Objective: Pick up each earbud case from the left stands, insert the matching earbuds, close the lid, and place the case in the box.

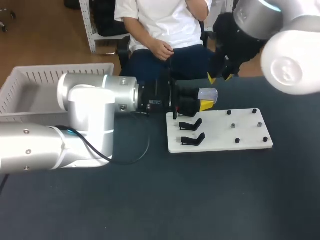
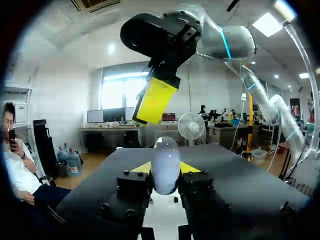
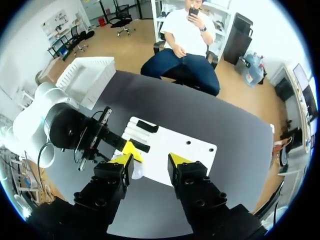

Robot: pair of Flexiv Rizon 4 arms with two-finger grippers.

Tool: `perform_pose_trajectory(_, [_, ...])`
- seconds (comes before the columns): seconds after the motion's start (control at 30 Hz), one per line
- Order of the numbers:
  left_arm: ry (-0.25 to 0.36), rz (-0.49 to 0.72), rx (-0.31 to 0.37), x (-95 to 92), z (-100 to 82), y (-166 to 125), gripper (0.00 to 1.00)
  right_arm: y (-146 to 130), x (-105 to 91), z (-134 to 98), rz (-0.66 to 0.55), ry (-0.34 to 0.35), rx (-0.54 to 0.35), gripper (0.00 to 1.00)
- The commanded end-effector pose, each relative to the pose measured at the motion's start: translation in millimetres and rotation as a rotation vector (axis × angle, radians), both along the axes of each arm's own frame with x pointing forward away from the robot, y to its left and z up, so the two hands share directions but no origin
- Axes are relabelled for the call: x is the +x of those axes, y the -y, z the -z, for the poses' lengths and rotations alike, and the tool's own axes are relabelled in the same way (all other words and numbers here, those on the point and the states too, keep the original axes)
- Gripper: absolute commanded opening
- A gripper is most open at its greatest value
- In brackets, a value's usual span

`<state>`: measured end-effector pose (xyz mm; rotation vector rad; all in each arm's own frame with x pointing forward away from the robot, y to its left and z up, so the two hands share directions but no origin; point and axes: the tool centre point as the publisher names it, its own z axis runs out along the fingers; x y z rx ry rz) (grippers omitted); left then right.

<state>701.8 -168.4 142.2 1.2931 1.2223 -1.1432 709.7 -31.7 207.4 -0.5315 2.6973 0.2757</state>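
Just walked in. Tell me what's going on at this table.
The left tool is shut on a white earbud case, holding it over the far edge of the white board. The right tool hangs open higher up, just beyond the case, holding nothing. Two black stands on the board's left side are empty. The white box sits at the table's left; the part that shows holds no case. Whether the case's lid is open cannot be told.
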Motion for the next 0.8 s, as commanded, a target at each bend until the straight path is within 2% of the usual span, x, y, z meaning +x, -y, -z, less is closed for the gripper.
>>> perform_pose_trajectory(0.03, [0.048, -0.086, -0.027, 0.9, -19.9, -42, 0.0, 32, -37.7, -22, 0.023, 0.132, 0.045, 1.0])
perform_pose_trajectory(0.1, [0.079, -0.134, -0.023, 7.3, -29.3, -69, 0.0, 38, -44.4, -27, 0.019, 0.152, 0.057, 1.0])
perform_pose_trajectory(0.2, [0.145, -0.207, -0.003, 17.7, -36.9, -114, 0.0, 43, -51.7, -26, 0.004, 0.148, 0.029, 1.0])
perform_pose_trajectory(0.23, [0.143, -0.25, 0.019, 20.4, -37.7, -129, 0.0, 43, -53.7, -23, 0.0, 0.139, 0.031, 1.0])
perform_pose_trajectory(0.33, [0.197, -0.354, 0.035, 38.0, -41.4, -185, 0.0, 41, -61.1, -14, -0.008, 0.111, 0.033, 1.0])
perform_pose_trajectory(0.37, [0.215, -0.376, 0.023, 42.5, -43.1, -202, 0.0, 39, -63.5, -11, -0.014, 0.099, 0.026, 1.0])
perform_pose_trajectory(0.4, [0.218, -0.418, 0.056, 47.5, -44.1, -220, 0.0, 38, -65.4, -7, -0.015, 0.09, 0.025, 1.0])
perform_pose_trajectory(0.53, [0.272, -0.525, 0.09, 63.7, -47.7, -282, 0.0, 33, -74.8, 0, -0.02, 0.07, 0.039, 1.0])
perform_pose_trajectory(0.67, [0.291, -0.576, 0.116, 76.5, -42.7, -323, 0.0, 28, -84.8, 3, -0.019, 0.067, 0.046, 1.0])
perform_pose_trajectory(0.8, [0.268, -0.612, 0.164, 90.2, -19.5, -347, 0.0, 26, -92.0, 5, -0.011, 0.058, 0.048, 1.0])
